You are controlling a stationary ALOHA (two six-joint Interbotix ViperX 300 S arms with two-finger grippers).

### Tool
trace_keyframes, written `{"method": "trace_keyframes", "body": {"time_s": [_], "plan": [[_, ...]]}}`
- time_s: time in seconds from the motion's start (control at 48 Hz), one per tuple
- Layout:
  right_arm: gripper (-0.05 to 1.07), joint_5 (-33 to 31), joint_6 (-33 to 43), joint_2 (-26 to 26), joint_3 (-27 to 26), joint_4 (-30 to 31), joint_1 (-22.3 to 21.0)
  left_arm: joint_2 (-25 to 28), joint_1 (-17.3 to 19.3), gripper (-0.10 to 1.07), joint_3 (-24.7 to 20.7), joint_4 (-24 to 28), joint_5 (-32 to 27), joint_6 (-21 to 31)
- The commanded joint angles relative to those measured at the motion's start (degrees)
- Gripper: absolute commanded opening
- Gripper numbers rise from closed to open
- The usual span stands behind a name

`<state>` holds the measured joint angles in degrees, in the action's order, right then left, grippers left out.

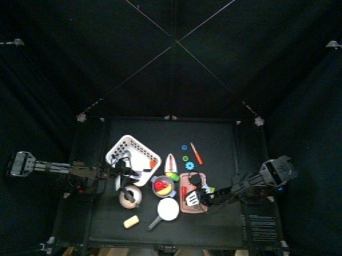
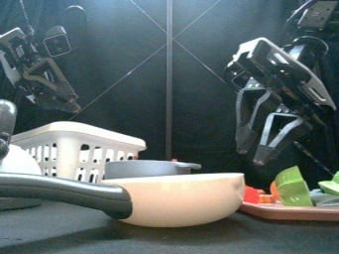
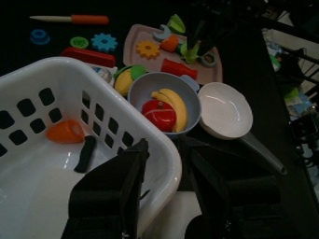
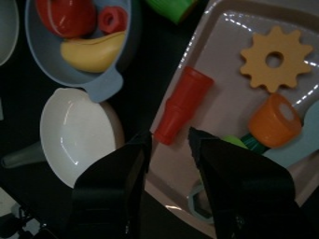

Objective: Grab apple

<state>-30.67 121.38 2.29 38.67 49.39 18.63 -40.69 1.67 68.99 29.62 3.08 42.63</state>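
The apple [image 3: 157, 114] is a small red fruit lying in a grey bowl [image 3: 141, 90] beside a yellow banana piece [image 3: 181, 110]. It also shows in the right wrist view [image 4: 65, 14] and in the top view [image 1: 163, 188]. The bowl's wall hides it in the front view. My left gripper [image 3: 185, 177] is open and empty over the near rim of the white basket [image 3: 50, 93], short of the bowl. My right gripper [image 4: 169, 159] is open and empty above the edge of the pink tray [image 4: 230, 28], beside the bowl.
A white pan [image 1: 167, 209] lies in front of the bowl, large in the front view [image 2: 179, 198]. The tray holds a yellow gear [image 4: 274, 58], a red cylinder [image 4: 187, 105] and an orange piece [image 4: 274, 119]. An orange piece [image 3: 65, 133] lies in the basket. A knife with an orange handle lies behind.
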Motion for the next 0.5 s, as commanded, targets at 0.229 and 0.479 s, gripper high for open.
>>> {"method": "trace_keyframes", "body": {"time_s": [0.229, 0.479], "plan": [[0.77, 5.45, -0.18, -3.25, -8.09, 8.88, -4.75, 0.09, 0.35, 0.75, -0.62, 0.00, 0.35, -0.09], [0.79, 6.24, -0.18, -5.01, -10.02, 11.25, -6.86, 0.09, 0.88, 0.75, -0.53, 0.00, 0.44, -0.09]]}}
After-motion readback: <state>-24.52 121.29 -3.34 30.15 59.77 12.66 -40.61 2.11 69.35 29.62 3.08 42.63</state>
